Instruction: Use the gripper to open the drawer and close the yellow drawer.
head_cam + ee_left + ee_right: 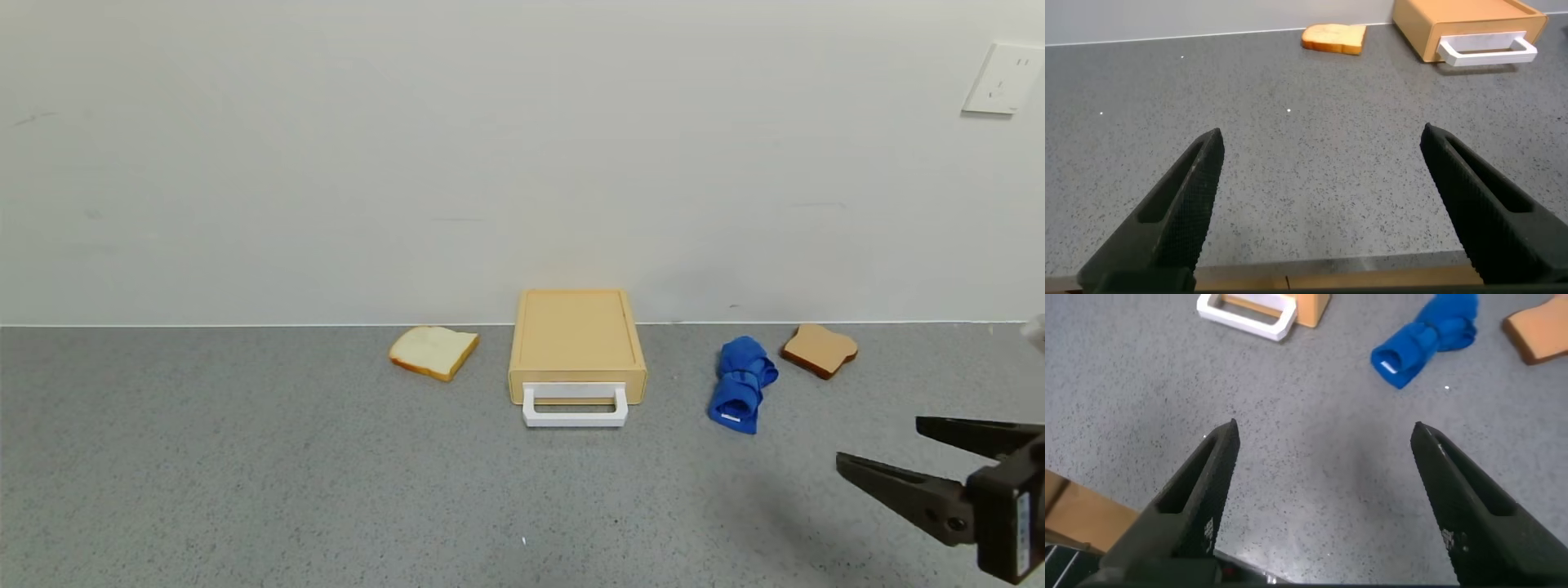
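The pale yellow drawer box [576,335] stands on the grey counter against the back wall, its drawer pushed in. Its white loop handle [575,407] faces me; it also shows in the left wrist view [1486,47] and the right wrist view [1248,312]. My right gripper [880,445] is open and empty, low at the right, well off from the handle; the right wrist view shows it [1323,437] above bare counter. My left gripper [1321,139] is open and empty over the counter's front edge, out of the head view.
A white bread slice [433,351] lies left of the box. A rolled blue cloth [741,383] and a brown bread slice [819,349] lie to its right. A wall socket [1002,78] is at the upper right. The counter's wooden front edge [1323,278] shows below my left gripper.
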You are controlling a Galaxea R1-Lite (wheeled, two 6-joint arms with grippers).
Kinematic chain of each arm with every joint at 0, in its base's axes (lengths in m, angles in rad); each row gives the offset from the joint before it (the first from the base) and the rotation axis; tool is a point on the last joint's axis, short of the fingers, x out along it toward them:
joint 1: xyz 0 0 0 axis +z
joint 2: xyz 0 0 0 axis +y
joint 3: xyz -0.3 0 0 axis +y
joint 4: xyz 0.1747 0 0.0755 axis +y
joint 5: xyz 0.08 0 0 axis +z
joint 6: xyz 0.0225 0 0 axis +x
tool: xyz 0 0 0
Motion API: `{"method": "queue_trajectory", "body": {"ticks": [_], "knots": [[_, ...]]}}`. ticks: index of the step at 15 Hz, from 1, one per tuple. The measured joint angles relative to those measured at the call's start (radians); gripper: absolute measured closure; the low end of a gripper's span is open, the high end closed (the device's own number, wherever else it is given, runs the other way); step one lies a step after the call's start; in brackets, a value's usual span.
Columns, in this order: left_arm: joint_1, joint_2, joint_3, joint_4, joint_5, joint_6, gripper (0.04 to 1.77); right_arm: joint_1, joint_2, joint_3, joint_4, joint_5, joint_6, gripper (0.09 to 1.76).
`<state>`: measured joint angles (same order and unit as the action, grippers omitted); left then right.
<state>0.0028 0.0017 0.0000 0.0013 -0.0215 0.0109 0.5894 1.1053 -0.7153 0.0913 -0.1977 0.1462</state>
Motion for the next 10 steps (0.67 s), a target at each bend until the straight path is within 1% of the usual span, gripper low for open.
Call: {"method": "queue_trajectory", "body": {"ticks": [1,3,5,8,10], "knots": [[0.000,0.000,0.000,0.000,0.000,0.000,0.08,-0.017,-0.039,0.014,0.001,-0.027,0.001,0.27],[0.000,0.000,0.000,0.000,0.000,0.000,0.08,-0.079,-0.115,0.039,0.003,-0.080,0.002,0.24],[0.000,0.000,0.000,0.000,0.000,0.000,0.08,-0.150,-0.194,0.062,0.008,-0.093,0.003,0.22],[0.000,0.000,0.000,0.000,0.000,0.000,0.08,-0.233,-0.325,0.105,0.016,-0.097,0.002,0.19],[0.000,0.000,0.000,0.000,0.000,0.000,0.08,-0.307,-0.414,0.129,0.058,-0.116,0.001,0.18]]}}
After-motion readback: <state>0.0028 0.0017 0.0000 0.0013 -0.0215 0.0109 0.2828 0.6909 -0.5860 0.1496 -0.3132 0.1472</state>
